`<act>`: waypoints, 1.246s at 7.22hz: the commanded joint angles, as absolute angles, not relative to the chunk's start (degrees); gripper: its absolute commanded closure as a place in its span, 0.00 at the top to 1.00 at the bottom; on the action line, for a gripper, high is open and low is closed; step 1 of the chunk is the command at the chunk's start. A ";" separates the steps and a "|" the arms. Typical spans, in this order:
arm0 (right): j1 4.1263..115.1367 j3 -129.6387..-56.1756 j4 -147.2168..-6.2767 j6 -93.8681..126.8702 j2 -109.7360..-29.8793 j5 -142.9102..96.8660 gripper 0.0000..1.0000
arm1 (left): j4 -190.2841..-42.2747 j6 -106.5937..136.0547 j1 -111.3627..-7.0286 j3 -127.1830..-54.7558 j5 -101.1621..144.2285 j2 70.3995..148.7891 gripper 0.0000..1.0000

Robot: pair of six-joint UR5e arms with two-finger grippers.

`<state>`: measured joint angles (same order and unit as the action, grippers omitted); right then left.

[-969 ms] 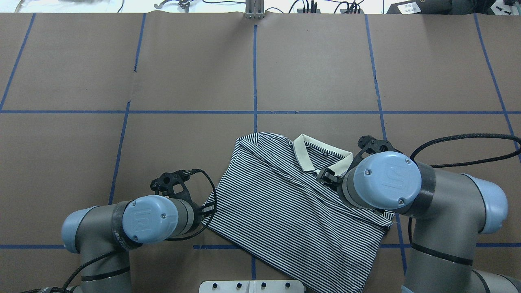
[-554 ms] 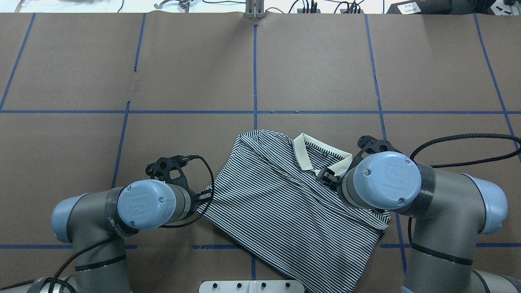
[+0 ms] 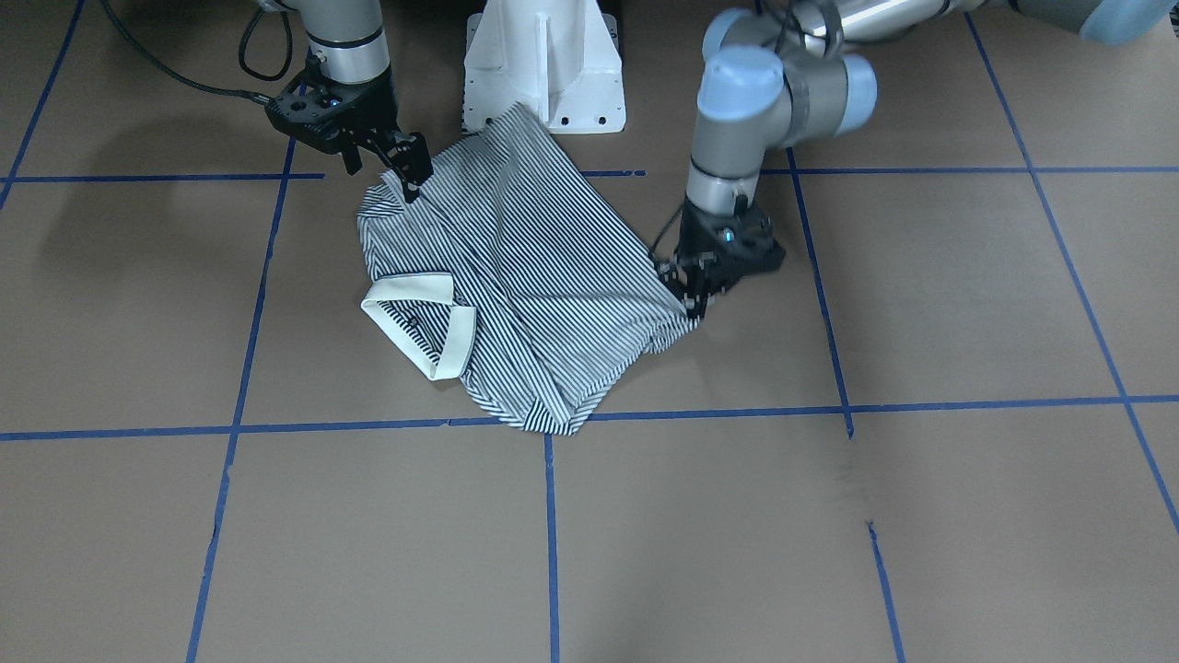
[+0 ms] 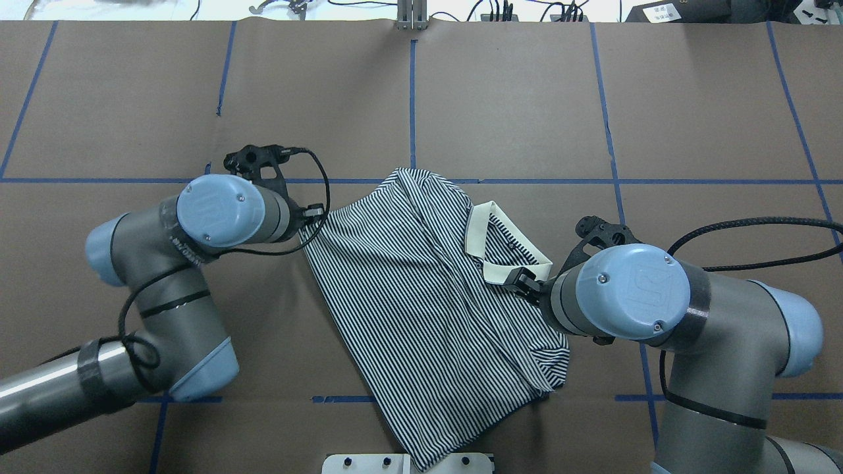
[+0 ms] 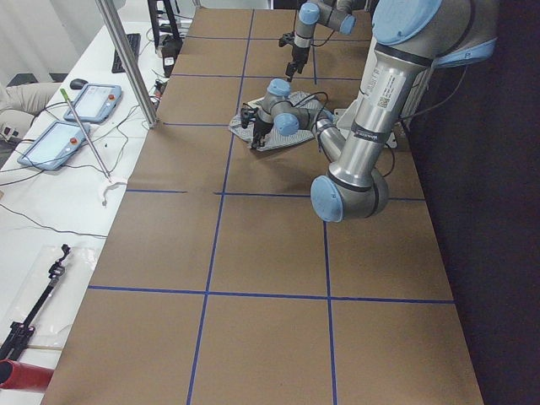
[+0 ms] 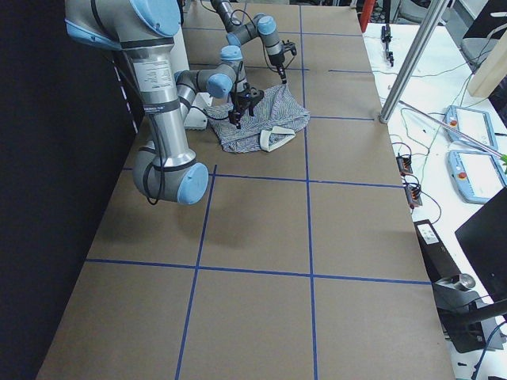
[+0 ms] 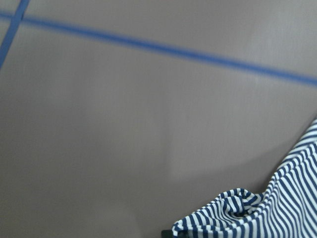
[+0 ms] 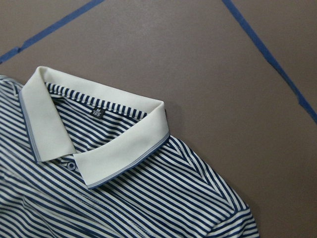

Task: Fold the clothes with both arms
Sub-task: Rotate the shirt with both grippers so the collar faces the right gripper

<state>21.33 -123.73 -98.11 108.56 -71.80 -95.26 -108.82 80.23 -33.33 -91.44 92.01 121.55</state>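
the polo shirt point(image 4: 421, 316) is thin navy-and-white stripes all over. its collar point(image 4: 474, 230) is plain cream, with a fine pale blue line along the edge. a small dark label point(image 8: 97, 113) with white print sits inside the neck. the table point(image 4: 527, 99) is flat brown, crossed by a grid of blue tape lines point(image 4: 413, 99). the left arm point(image 4: 164, 293) and right arm point(image 4: 724, 309) are grey with pale blue joint caps. the left gripper point(image 3: 691, 295), right gripper point(image 3: 410, 180) and cables point(image 4: 751, 221) are black. the pedestal base point(image 3: 543, 64) is white.
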 commanded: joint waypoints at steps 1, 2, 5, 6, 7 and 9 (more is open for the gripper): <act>21.27 -123.66 -93.00 112.57 -72.95 -95.19 1.00 | -122.47 78.84 -39.36 -65.60 92.37 135.29 0.00; 21.18 -123.66 -92.90 112.67 -72.60 -95.01 1.00 | -126.17 76.58 -41.46 -60.17 92.37 137.79 0.00; 20.74 -120.25 -92.81 112.24 -69.19 -91.86 1.00 | -127.61 73.74 -42.36 -69.87 92.63 128.56 0.43; 20.66 -116.15 -92.81 111.89 -66.04 -91.85 1.00 | -126.83 73.91 -41.84 -78.92 92.90 123.89 0.43; 20.39 -114.54 -91.77 109.45 -65.31 -91.85 1.00 | -124.56 75.22 -41.23 -88.85 96.90 117.66 0.43; 17.77 -108.23 -91.76 96.31 -61.03 -91.85 1.00 | -123.93 78.55 -40.35 -95.70 99.67 113.21 0.43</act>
